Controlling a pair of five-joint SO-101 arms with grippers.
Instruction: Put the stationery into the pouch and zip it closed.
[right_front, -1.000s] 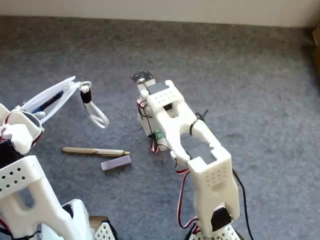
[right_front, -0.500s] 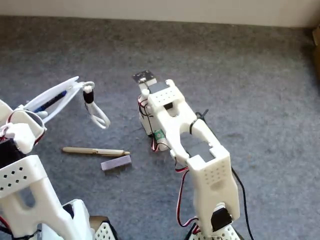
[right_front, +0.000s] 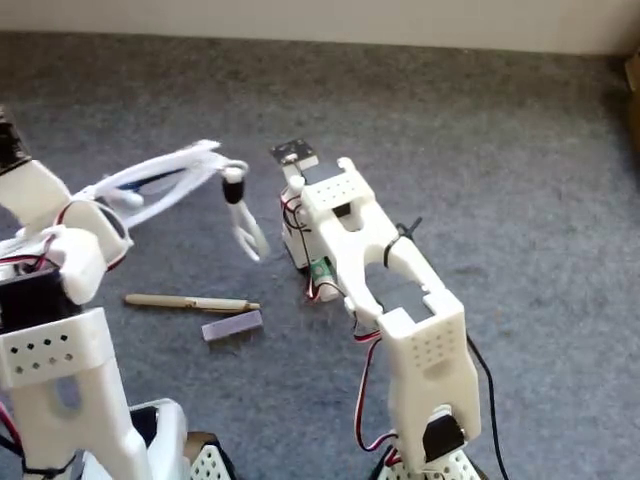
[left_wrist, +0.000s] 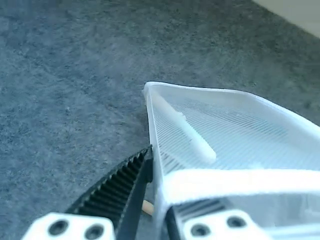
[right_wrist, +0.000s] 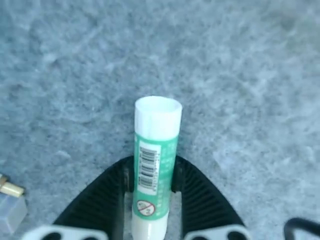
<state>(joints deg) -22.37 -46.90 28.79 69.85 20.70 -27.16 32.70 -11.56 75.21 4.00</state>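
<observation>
Above the grey carpet (right_front: 520, 140) hangs the clear mesh pouch (right_front: 150, 185), one edge clamped in the left jaws. A beige pen (right_front: 190, 302) lies on the carpet between the arms. The right jaws grip a green glue stick (right_wrist: 155, 150), and a small eraser (right_front: 232, 326) lies just beside the pen.

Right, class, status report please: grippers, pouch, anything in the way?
Left gripper shut on pouch, held off the carpet. Right gripper shut on glue stick. Pen and eraser on carpet, not yet in.
</observation>
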